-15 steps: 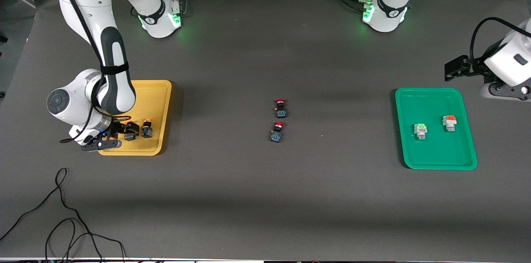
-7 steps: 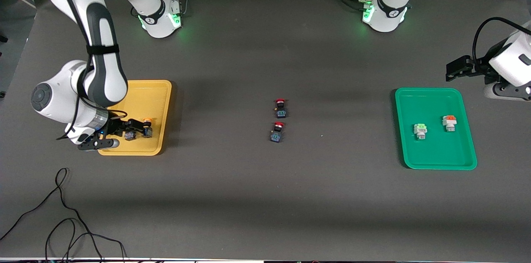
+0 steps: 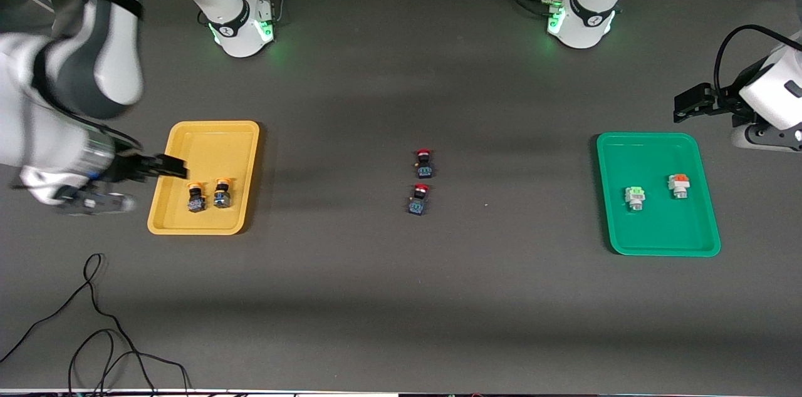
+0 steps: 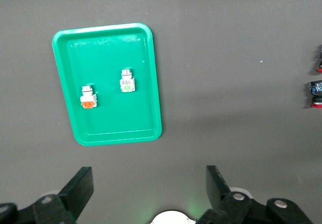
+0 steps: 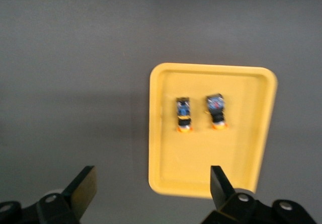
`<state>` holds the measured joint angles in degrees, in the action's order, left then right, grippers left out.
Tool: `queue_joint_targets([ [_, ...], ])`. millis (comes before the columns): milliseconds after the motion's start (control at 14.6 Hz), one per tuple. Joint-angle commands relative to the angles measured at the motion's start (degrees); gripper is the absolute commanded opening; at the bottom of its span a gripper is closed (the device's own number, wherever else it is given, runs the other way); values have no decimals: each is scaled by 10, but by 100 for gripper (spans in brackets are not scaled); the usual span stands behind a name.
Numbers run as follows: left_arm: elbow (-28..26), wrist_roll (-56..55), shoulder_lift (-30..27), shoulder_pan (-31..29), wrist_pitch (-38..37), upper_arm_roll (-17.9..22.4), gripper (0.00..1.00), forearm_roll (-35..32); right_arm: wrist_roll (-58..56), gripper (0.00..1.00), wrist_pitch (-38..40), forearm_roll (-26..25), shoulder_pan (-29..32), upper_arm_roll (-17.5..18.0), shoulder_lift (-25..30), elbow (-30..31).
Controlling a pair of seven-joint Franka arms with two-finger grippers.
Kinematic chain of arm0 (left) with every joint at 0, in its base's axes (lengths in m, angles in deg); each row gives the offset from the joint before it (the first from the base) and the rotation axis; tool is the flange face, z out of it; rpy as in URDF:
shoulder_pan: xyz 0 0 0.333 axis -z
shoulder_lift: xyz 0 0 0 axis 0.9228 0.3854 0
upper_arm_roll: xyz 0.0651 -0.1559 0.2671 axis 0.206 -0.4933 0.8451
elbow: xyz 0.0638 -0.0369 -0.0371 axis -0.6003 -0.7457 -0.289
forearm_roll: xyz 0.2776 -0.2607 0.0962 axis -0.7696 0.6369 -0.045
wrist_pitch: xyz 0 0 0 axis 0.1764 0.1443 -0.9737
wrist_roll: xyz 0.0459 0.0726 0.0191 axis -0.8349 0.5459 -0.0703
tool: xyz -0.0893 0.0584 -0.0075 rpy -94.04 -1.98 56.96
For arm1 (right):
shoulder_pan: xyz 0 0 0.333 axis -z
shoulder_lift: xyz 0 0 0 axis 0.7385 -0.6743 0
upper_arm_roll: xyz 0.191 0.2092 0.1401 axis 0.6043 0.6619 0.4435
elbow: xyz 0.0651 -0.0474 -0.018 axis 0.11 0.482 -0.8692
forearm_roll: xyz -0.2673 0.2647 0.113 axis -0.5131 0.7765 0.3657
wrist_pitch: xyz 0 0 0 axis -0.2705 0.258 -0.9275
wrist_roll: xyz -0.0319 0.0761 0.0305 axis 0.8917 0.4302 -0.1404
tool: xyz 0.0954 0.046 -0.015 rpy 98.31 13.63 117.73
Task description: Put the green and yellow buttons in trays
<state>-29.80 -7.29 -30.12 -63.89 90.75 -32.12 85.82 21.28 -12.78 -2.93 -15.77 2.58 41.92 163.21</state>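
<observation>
The yellow tray (image 3: 213, 146) holds two yellow-capped black buttons (image 3: 195, 196) (image 3: 221, 192) side by side. My right gripper (image 3: 168, 166) is open and empty, raised over the tray's edge at the right arm's end. Its wrist view shows the gripper (image 5: 152, 176), the tray (image 5: 201, 158) and both buttons (image 5: 183, 114) (image 5: 217, 110). The green tray (image 3: 651, 159) holds a white button with a green end (image 3: 635, 197) and one with an orange end (image 3: 678, 185). My left gripper (image 3: 686, 104) waits open beside it, high over the table (image 4: 148, 176).
Two red-capped black switches (image 3: 424, 163) (image 3: 418, 199) stand mid-table between the trays. They also show at the edge of the left wrist view (image 4: 317, 93). A black cable (image 3: 94, 322) loops on the table near the front camera at the right arm's end.
My right gripper has risen off the yellow tray and drawn back toward the right arm's end, leaving the second yellow-capped button free in the tray. The left arm has barely moved.
</observation>
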Motion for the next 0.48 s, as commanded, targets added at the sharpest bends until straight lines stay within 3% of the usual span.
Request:
queue_joint_targets([
  [0,12,2,-4,8,-7,5,100,2,15,100,90,-35,-1,-22,0,-73],
  [206,13,-7,-6,9,-3,5,100,2,16,100,149,-43,-2,-44,0,-115],
  [412,12,-10,-7,9,-1,5,100,4,9,100,174,-38,-3,-74,1,-115],
])
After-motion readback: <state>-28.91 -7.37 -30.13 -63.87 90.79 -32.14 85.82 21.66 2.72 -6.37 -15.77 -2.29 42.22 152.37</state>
